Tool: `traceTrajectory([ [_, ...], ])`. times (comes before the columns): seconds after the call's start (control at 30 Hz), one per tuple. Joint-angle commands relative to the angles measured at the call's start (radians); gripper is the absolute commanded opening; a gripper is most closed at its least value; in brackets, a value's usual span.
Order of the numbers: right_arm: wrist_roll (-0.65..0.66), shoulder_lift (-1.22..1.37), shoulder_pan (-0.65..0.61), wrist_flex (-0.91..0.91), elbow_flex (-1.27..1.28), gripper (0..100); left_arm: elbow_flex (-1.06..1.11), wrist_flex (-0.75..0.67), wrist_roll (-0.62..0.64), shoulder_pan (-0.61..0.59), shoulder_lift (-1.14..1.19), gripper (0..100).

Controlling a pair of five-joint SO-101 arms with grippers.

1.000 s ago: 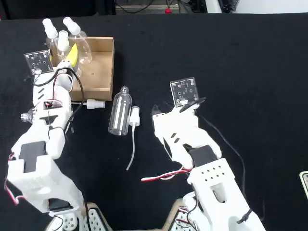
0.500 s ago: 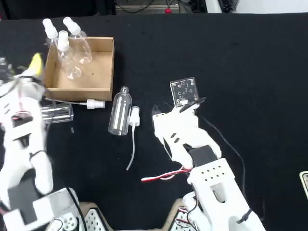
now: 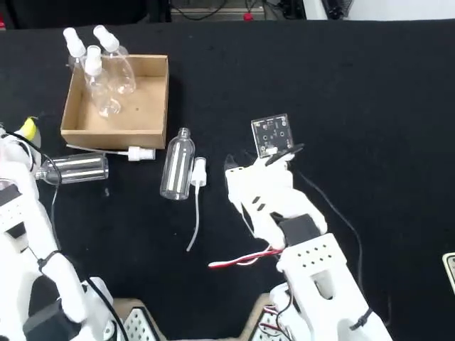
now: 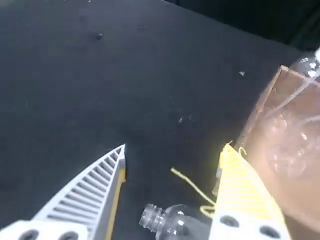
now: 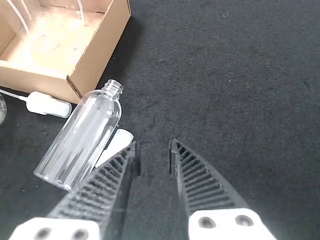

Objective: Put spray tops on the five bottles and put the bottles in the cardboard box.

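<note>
Black cloth covers the table (image 3: 370, 85), and we see the cardboard box (image 3: 153, 92) at about ten o'clock on it, open at the top. Three clear plastic bottles with white spray tops (image 3: 106, 71) lean together in the box's far corner, toward eleven o'clock.

Two more clear bottles lie on the cloth with bare threaded necks. One bare bottle (image 3: 176, 163) lies at five o'clock from the box, neck toward twelve. A loose spray top (image 3: 198, 172) lies just beside it on its three o'clock side, its thin tube trailing toward six. The other bare bottle (image 3: 71, 169) lies at seven o'clock from the box, neck toward nine. A second loose spray top (image 3: 140, 153) lies along the box's near wall, head toward three.

We find the left gripper (image 4: 175, 147) above that second bottle's neck, its fingers spread wide and holding nothing. The right gripper (image 5: 153, 144) sits at three o'clock from the first bottle, near its spray top, fingers parted by a narrow gap and empty.
</note>
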Motion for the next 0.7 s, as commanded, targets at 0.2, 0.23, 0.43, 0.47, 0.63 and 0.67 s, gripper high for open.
traceTrajectory([
  [0.2, 0.008, -0.019, 0.015, -0.023, -0.007, 9.9, -0.352, -0.021, -0.149, 0.136, 0.347, 28],
  [0.23, 0.008, -0.019, 0.015, -0.023, -0.007, 9.9, -0.394, -0.02, -0.149, 0.137, 0.393, 28],
  [0.43, 0.008, -0.019, 0.015, -0.023, -0.007, 9.9, -0.555, -0.012, -0.149, 0.154, 0.628, 17],
  [0.47, 0.008, -0.019, 0.015, -0.023, -0.007, 9.9, -0.565, -0.014, -0.149, 0.165, 0.644, 14],
  [0.63, 0.008, -0.016, 0.015, -0.023, -0.007, 9.9, -0.628, -0.017, -0.149, 0.203, 0.695, 12],
  [0.67, 0.008, -0.016, 0.015, -0.023, -0.007, 9.9, -0.636, -0.017, -0.149, 0.208, 0.704, 12],
])
